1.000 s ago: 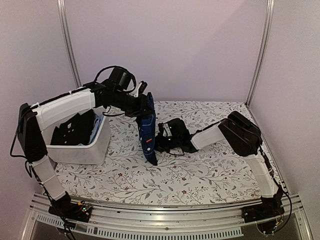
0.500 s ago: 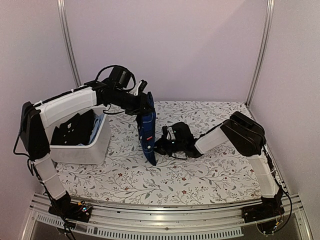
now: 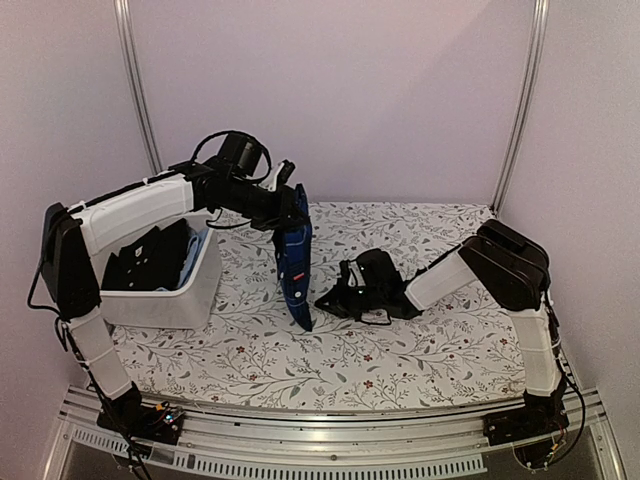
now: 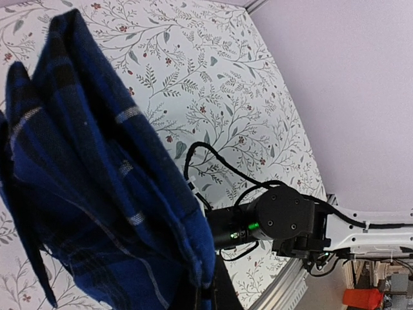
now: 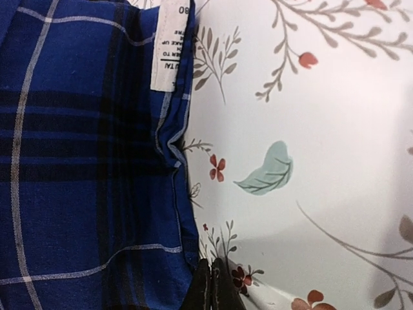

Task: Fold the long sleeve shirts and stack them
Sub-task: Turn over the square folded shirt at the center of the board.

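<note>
**Plaid shirt hangs mid-worktop from the left gripper**

The worktop (image 3: 430,345) is walled at the back and on both sides, with slim metal posts (image 3: 135,85) in the rear corners and a rail along the near edge. A white bin (image 3: 185,295) fills the left side, close to the left wall. The widest bare stretch of floral cloth runs along the near edge, from in front of the bin to the right wall. A second band lies open behind the right arm, up to the back wall. The right arm stretches low across the right half, its forearm just above the surface.

The plaid shirt (image 3: 296,272) hangs just right of the bin, bunched into a narrow vertical drape. The left gripper (image 3: 297,215) is clamped on its top. Whether its lower tip touches the worktop cannot be told. The cloth is deep blue with black bands and thin white lines, and a white care label (image 5: 171,46) is sewn by one seam.

The right gripper (image 3: 324,300) sits low beside the shirt's lower end. Its fingertips are pressed together at the hem's edge, and no cloth shows between them.

In the bin lie dark fabric (image 3: 145,262) and light-blue fabric (image 3: 191,258).
</note>
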Motion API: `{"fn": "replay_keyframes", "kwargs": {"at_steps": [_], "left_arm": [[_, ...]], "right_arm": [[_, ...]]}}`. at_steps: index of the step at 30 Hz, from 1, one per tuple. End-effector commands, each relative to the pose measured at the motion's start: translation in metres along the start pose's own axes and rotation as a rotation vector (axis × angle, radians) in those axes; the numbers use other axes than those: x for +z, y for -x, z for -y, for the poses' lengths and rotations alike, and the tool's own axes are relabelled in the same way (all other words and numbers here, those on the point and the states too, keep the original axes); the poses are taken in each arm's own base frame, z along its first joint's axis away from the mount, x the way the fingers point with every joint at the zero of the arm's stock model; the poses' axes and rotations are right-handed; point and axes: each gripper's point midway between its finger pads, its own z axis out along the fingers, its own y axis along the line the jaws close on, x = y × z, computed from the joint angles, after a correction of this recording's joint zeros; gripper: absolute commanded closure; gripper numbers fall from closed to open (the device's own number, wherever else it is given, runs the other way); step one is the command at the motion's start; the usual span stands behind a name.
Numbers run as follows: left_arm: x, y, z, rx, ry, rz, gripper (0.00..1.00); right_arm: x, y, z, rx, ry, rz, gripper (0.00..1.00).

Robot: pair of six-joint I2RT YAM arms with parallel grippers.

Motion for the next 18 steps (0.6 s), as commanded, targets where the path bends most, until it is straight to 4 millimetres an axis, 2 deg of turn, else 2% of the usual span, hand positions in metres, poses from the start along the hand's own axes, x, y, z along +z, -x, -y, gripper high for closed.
{"fn": "replay_keyframes", "kwargs": {"at_steps": [1, 5, 8, 11, 15, 18], "left_arm": [[0.003, 0.017, 0.005, 0.028, -0.038, 0.037, 1.00], [0.006, 0.023, 0.008, 0.033, -0.053, 0.039, 1.00], [0.009, 0.029, 0.013, 0.037, -0.064, 0.045, 1.00], [0.015, 0.030, 0.015, 0.034, -0.071, 0.043, 1.00], [0.021, 0.025, 0.017, 0.034, -0.078, 0.032, 1.00], [0.023, 0.022, 0.015, 0.031, -0.078, 0.025, 1.00]], "right_arm": [[0.012, -0.021, -0.010, -0.019, -0.018, -0.055, 0.99], [0.034, -0.056, -0.031, -0.046, 0.006, -0.133, 1.00], [0.042, -0.069, -0.037, -0.037, 0.027, -0.176, 1.00], [0.035, -0.065, -0.025, -0.023, 0.000, -0.160, 1.00], [0.011, -0.047, -0.011, -0.007, -0.021, -0.111, 1.00], [-0.009, -0.035, -0.012, -0.037, -0.028, -0.065, 0.99]]}}
